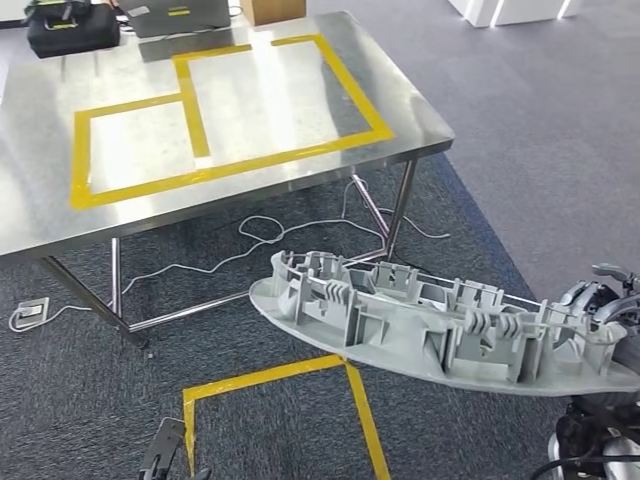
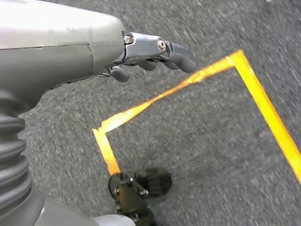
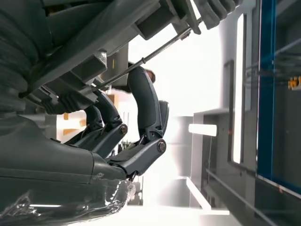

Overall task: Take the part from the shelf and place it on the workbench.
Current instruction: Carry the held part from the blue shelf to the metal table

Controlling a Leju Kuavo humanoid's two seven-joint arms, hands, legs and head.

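Right hand (image 1: 604, 300) holds the long grey part (image 1: 423, 325) in the air, short of the table (image 1: 45, 215).

The part is a ribbed plastic moulding, gripped at its right end and reaching out to the left over the dark carpet (image 1: 75, 400), above a yellow tape square (image 1: 272, 378) on the floor and well apart from the steel table with its yellow tape outlines (image 1: 198, 120). In the right wrist view the dark fingers (image 3: 144, 101) curl up around the part's underside and close on it. The left hand (image 2: 152, 52) hangs low over the carpet beside the floor tape, its fingers stretched out nearly straight and slightly apart, holding and touching nothing. A black bag (image 1: 72, 25) and a laptop (image 1: 177, 15) sit at the table's far edge.
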